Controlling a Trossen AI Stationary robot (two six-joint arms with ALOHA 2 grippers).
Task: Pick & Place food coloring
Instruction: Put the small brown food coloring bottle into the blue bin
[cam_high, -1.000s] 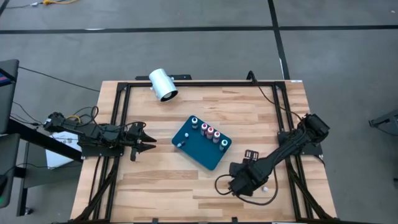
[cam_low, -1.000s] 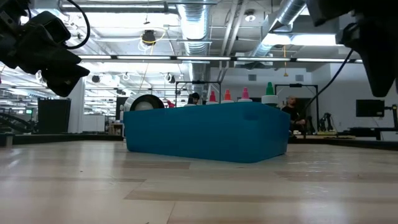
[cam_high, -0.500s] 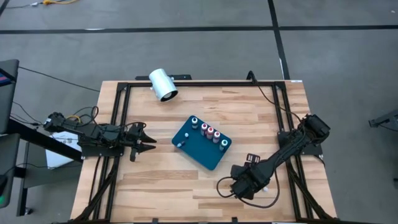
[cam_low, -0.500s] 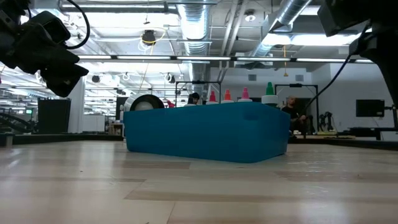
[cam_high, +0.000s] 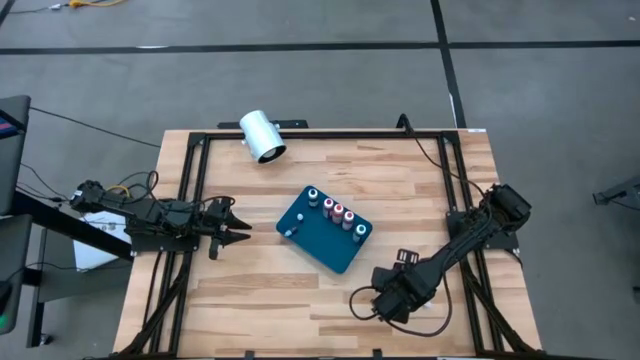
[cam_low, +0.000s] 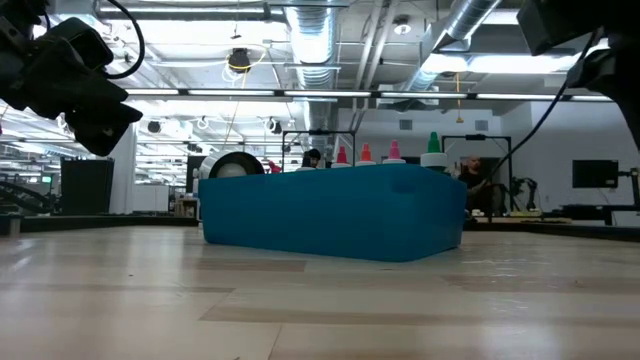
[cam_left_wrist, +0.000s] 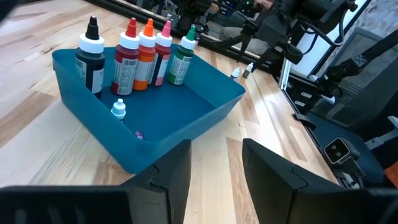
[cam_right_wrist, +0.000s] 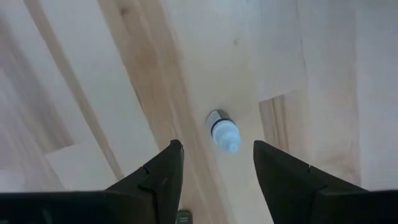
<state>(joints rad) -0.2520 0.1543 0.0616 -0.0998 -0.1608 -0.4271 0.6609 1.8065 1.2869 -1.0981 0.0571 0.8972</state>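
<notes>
Both right gripper (cam_right_wrist: 214, 171) fingers apart, above bottle (cam_right_wrist: 222, 131).

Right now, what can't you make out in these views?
- Loose bottle on the table: seen in the right wrist view between the open right hand; in the high view the arm covers it.
- Bottles in the tray: low view shows only tips above its wall.
- Small bottle in the tray: colour too small to tell in the high view.

Right gripper (cam_right_wrist: 214, 171) pointing down, fingers apart, left gripper (cam_high: 238, 227) level, fingers apart
</notes>
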